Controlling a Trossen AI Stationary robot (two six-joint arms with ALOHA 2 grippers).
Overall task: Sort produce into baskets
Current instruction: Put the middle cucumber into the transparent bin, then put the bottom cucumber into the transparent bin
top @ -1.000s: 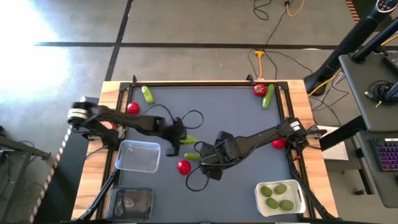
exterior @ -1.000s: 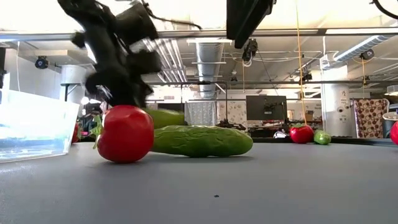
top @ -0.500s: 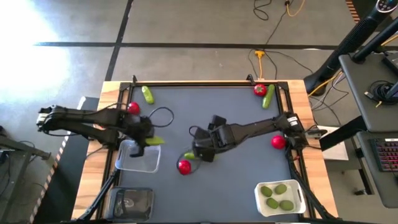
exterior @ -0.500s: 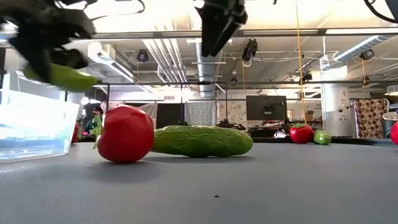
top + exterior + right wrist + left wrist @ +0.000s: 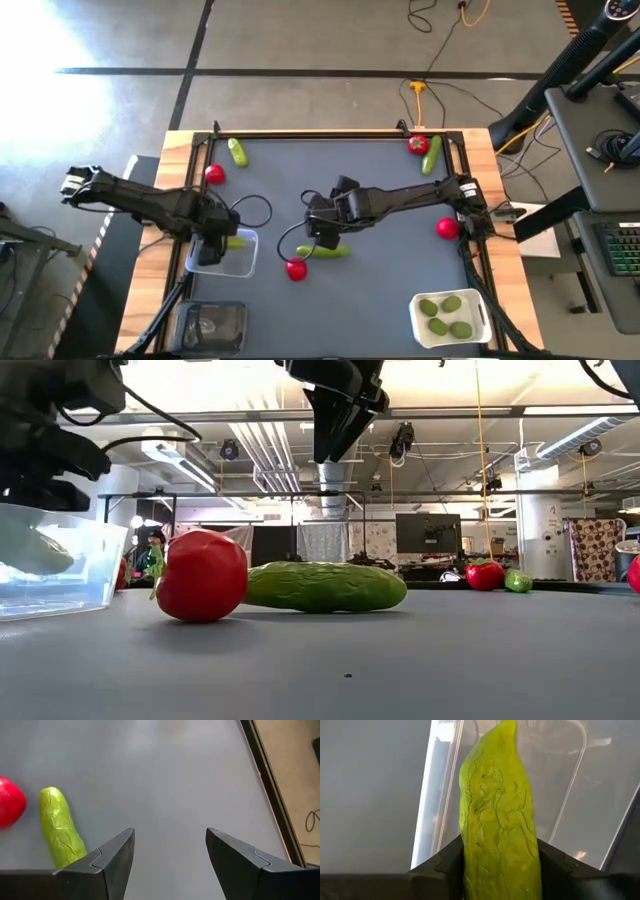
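A light-green cucumber sits between the fingers of my left gripper, over the clear basket at the table's near left. Through the basket wall the cucumber shows low inside it. My right gripper hangs open above mid-table, over a second cucumber that lies flat beside a red tomato. Nothing is between its fingers. My left gripper pinches the cucumber's two long sides between its two fingers. The fingers come from above, pointing down, and lie across the cucumber. One end sticks out toward the table's right. Whether the cucumber rests on the basket floor, I cannot tell.
A white basket with limes stands at the near right, a dark basket at the near left. A cucumber and tomato lie far left, another pair far right, and a tomato by the right edge.
My left gripper has carried its cucumber from mid-table toward the left edge, first raised high, then lowered within the clear basket's walls. My right gripper has drifted toward the far edge and a little left, off the lying cucumber and tomato, which have stayed put.
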